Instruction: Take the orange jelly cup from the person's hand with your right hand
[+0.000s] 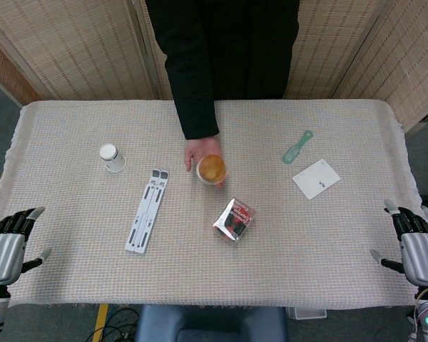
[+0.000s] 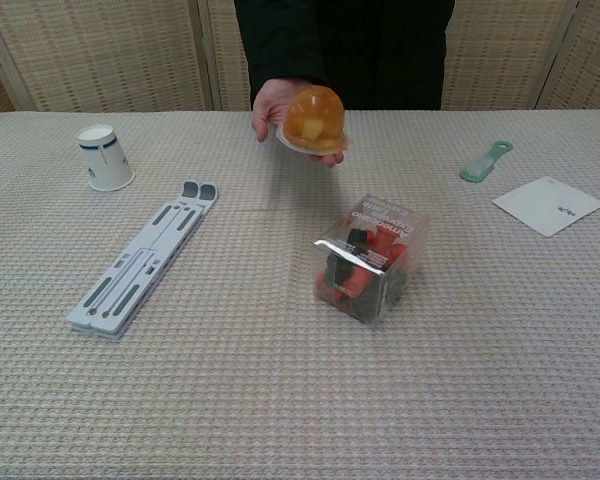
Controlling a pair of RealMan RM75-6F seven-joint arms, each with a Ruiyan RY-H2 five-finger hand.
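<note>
From the head view, the orange jelly cup point(image 1: 212, 169) sits in the person's hand point(image 1: 200, 153) over the middle of the table point(image 1: 328, 235), well apart from the right hand point(image 1: 412, 239), which hovers over the near right corner holding nothing, fingers loosely apart as far as this angle lets me judge; the left hand point(image 1: 11, 239) at the opposite corner is likewise empty and spread. The long reach is the first risk: the snack packet point(image 1: 235, 220) lies just before the cup and could be swept aside. In the chest view neither robot hand shows. The cup point(image 2: 315, 118) rests dome-up on the person's fingers point(image 2: 270, 108), so a squeeze too hard could crush its thin wall, or pinch those fingers; the packet point(image 2: 368, 258) stands tall in the path.
</note>
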